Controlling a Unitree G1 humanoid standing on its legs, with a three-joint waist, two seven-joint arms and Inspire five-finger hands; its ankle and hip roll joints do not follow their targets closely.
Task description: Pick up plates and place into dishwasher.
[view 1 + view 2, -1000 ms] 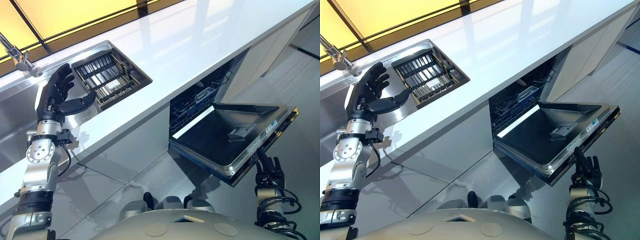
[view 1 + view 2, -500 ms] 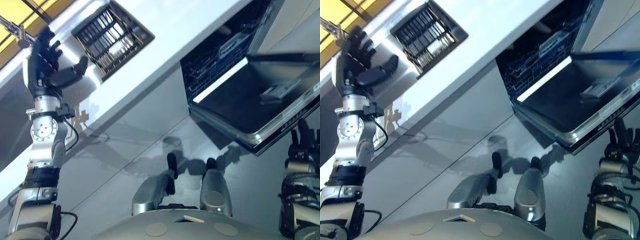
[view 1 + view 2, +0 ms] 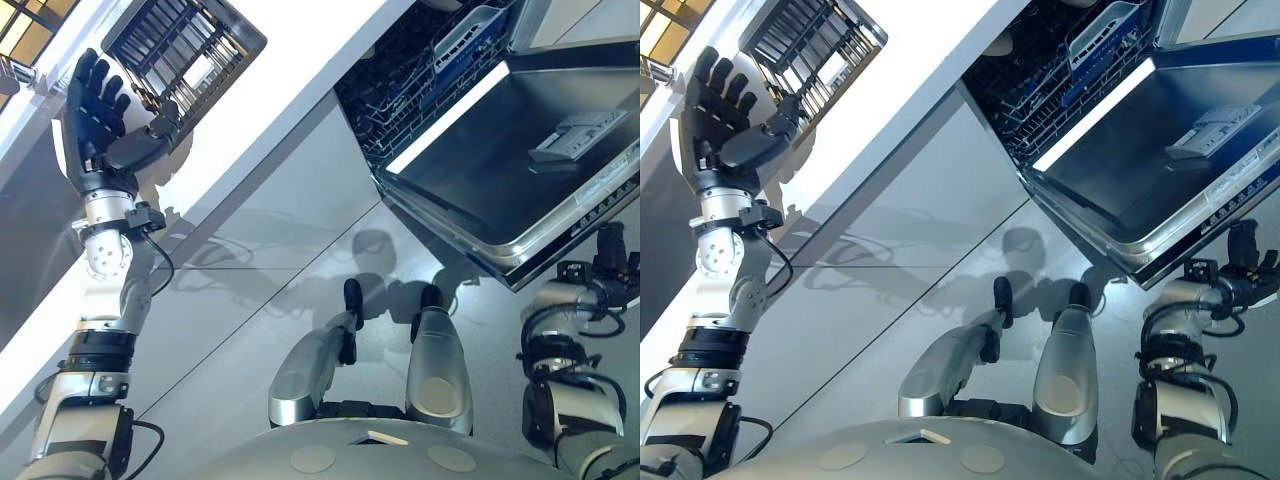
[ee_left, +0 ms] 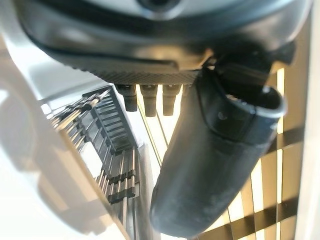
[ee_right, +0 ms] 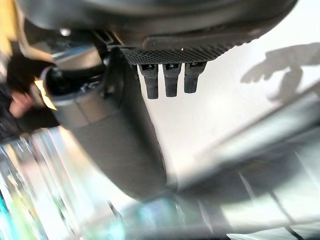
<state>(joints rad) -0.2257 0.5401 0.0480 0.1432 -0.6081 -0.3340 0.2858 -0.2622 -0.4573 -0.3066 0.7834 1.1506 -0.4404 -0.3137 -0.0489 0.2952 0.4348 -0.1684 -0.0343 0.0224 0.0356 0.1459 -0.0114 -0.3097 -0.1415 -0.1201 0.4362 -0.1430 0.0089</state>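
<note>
1. Reaching up at 10 o'clock, the left hand (image 3: 98,120) has its fingers straight and spread, thumb out, and it holds nothing.
2. Just beside it at 11 o'clock is the drying rack (image 3: 180,45), sunk into the white bench (image 3: 300,60).
3. The dishwasher (image 3: 440,70) is open at 1 o'clock, its door (image 3: 520,170) folded down, with blue-grey racks inside.
4. The right hand (image 3: 1245,262) is low at 4 o'clock under the door edge; its fingers look relaxed and empty.
5. No plates or readable writing can be made out.
</note>
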